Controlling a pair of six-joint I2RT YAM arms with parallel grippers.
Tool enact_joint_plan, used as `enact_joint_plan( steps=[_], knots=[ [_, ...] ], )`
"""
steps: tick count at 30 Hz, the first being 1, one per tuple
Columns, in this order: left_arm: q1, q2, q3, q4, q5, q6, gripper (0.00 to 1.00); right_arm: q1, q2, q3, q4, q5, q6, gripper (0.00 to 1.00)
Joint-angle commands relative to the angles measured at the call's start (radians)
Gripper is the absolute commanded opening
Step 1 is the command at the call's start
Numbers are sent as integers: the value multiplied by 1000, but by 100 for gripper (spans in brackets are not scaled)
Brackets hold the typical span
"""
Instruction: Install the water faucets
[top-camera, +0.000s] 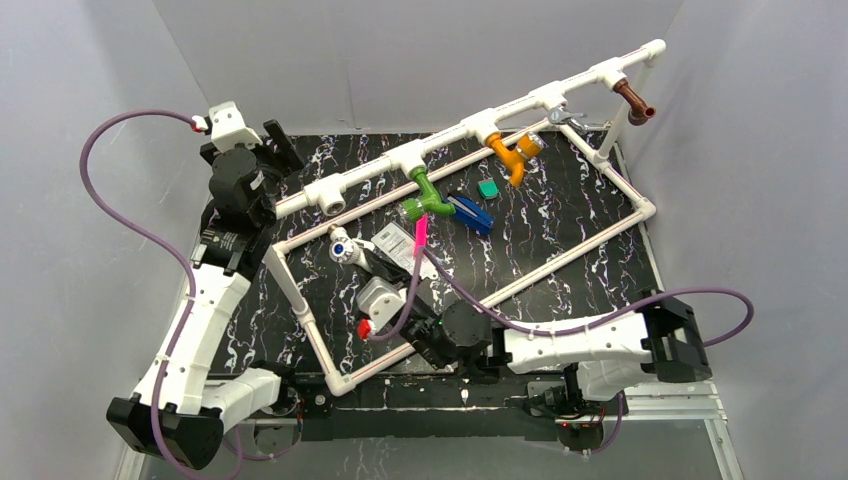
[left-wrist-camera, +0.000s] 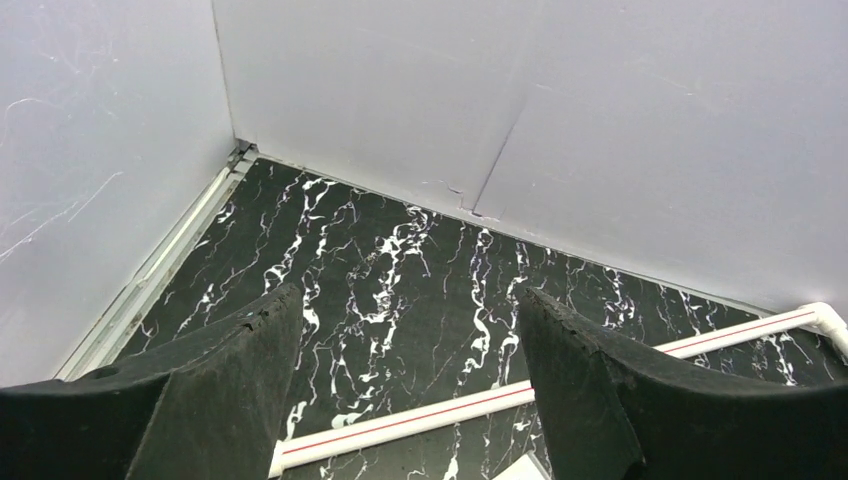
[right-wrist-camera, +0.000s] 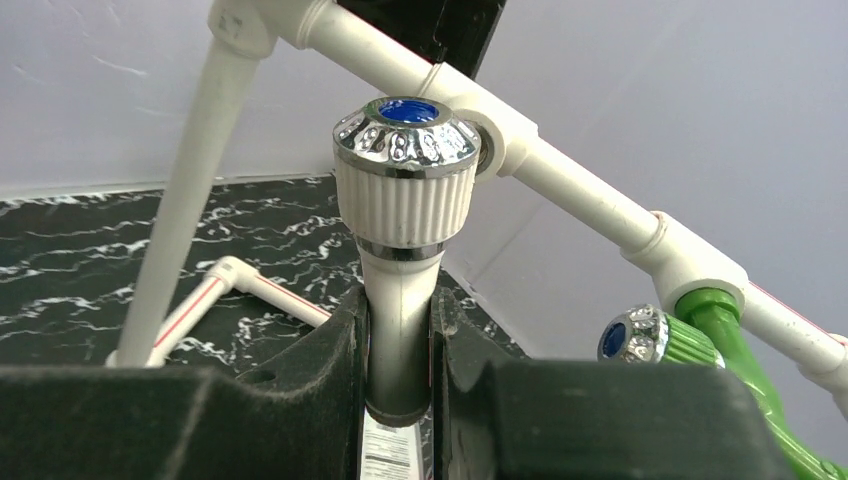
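— Black fingers (left-wrist-camera: 240, 380) of the left gripper (left-wrist-camera: 405, 300) fill the near view; do they hold anything?
— No, they stand wide apart above the marbled table (left-wrist-camera: 400, 240), with only a bar of the pipe frame (left-wrist-camera: 420, 415) beneath.
— And the right gripper (right-wrist-camera: 398, 300)?
— Clamped on the stem of the white faucet (right-wrist-camera: 400, 170), knob up, close to the frame's open-mouthed leftmost tee (top-camera: 328, 195).
— What do the other tees hold?
— Left to right: the green faucet (top-camera: 428, 190), the orange faucet (top-camera: 508, 155), the silver faucet, the brown faucet (top-camera: 632, 100), each seated in its own fitting along the raised top pipe.
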Motion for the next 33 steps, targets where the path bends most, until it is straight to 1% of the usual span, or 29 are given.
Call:
enact_joint_plan(
  steps=[1, 7, 10, 13, 18, 21, 25, 33],
  knots=[
    [6, 47, -121, -173, 17, 25, 76, 13, 39, 93, 163, 90, -163, 1],
    [7, 46, -133, -171, 24, 25, 76, 55, 63, 126, 188, 129, -252, 1],
    [6, 47, -141, -170, 40, 19, 76, 81, 53, 157, 111, 149, -235, 1],
    [6, 52, -145, -170, 41, 19, 75, 87, 41, 199, -9, 171, -166, 1],
    [7, 50, -153, -170, 54, 18, 75, 87, 38, 243, -69, 208, -149, 1],
    [7, 50, -156, -170, 61, 16, 74, 87, 51, 255, -68, 238, -161, 1],
    [8, 52, -157, -170, 67, 15, 74, 77, 76, 247, 9, 283, -226, 1],
    [7, 50, -160, -170, 69, 14, 74, 40, 99, 253, 3, 260, -186, 1]
  ],
)
